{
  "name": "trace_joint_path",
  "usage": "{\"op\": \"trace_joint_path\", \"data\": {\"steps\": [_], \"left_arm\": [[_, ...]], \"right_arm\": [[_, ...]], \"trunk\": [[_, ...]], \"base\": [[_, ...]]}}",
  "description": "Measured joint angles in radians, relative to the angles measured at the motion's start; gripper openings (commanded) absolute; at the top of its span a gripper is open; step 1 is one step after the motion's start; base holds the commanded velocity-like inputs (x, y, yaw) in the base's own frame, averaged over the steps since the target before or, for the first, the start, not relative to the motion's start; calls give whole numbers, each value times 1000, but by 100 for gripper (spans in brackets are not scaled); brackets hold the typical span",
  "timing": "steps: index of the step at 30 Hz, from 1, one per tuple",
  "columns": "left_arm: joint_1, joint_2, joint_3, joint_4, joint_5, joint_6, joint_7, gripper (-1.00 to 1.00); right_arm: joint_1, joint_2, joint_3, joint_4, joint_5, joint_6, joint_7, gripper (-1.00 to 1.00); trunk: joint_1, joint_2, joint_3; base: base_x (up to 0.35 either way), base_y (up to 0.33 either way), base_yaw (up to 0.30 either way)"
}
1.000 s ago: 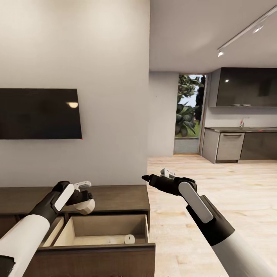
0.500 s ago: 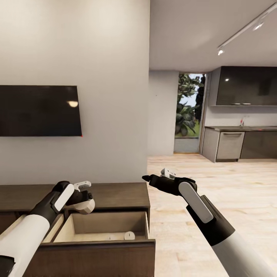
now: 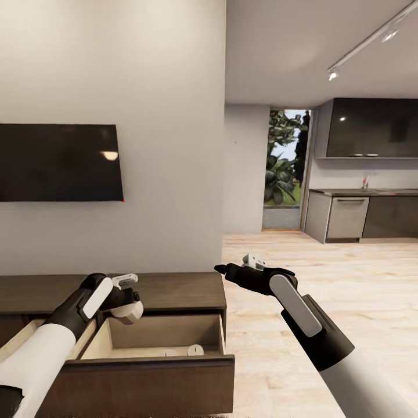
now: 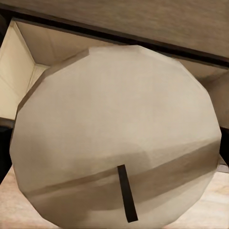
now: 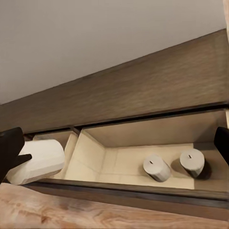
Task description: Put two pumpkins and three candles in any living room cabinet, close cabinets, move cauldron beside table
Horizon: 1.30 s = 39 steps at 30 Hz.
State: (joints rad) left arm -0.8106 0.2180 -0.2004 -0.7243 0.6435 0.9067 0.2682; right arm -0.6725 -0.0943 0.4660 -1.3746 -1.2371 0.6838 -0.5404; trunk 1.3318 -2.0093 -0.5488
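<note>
The left claw (image 3: 129, 302) is closed on a grey-beige candle (image 3: 130, 312) and holds it above the rear left part of an open drawer (image 3: 148, 377) of the low dark-brown cabinet (image 3: 174, 290). In the left wrist view the candle's flat end (image 4: 114, 138), with its short dark wick (image 4: 127, 192), faces the camera at close range, with the pale drawer interior behind it. Two further candles stand inside the drawer on its light floor: both upright, side by side, near the drawer's right wall. In the head view only the upper edges of these two show above the drawer front, the clearer one at (image 3: 195, 350). The held candle (image 5: 38, 161) also shows in the right wrist view, over the drawer's left edge. The right claw (image 3: 223, 269) hangs over the wooden floor (image 3: 348, 290), beside the cabinet's right end and clear of it; it carries nothing, and whether its fingers are spread or closed cannot be told. A dark wall-mounted television (image 3: 58, 162) is above the cabinet. A kitchen counter (image 3: 371, 194) with dark units stands well away at the far right.
</note>
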Motion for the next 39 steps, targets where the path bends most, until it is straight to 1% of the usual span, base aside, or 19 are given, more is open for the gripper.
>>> {"op": "trace_joint_path", "data": {"steps": [4, 11, 28, 30, 33, 36, 39], "left_arm": [[0, -1, -1, 1, -1, 0, 10, -100], [-3, -4, 0, 37, -2, -2, 15, -100], [-4, -3, -7, 42, -2, -12, 16, -100], [-4, -4, -7, 42, -12, -12, 16, -100], [-4, -4, -6, 43, -61, -13, 16, -100], [-4, -4, -5, 44, -95, -14, 16, -100], [-4, -5, -4, 43, -103, -15, 16, -100]], "right_arm": [[0, 1, 0, 0, 0, 0, 0, 100], [0, 1, 0, 0, 0, 0, 0, 100], [0, 2, 1, 0, 0, -1, -1, 100], [0, 2, 1, 0, 0, -2, -1, 100], [0, 2, 1, 0, 0, -2, -1, 100], [0, 2, 1, 1, 0, -1, -1, 100], [0, 2, 1, 0, 0, -2, -1, 100]], "trunk": [[15, -28, -13], [42, -77, -34], [107, -196, -88], [115, -210, -94], [115, -210, -94], [115, -210, -94], [115, -210, -94]], "base": [[0, 0, 0], [0, 0, 0], [0, 0, 0], [0, 0, 0], [0, 0, 0], [0, 0, 0], [0, 0, 0]]}}
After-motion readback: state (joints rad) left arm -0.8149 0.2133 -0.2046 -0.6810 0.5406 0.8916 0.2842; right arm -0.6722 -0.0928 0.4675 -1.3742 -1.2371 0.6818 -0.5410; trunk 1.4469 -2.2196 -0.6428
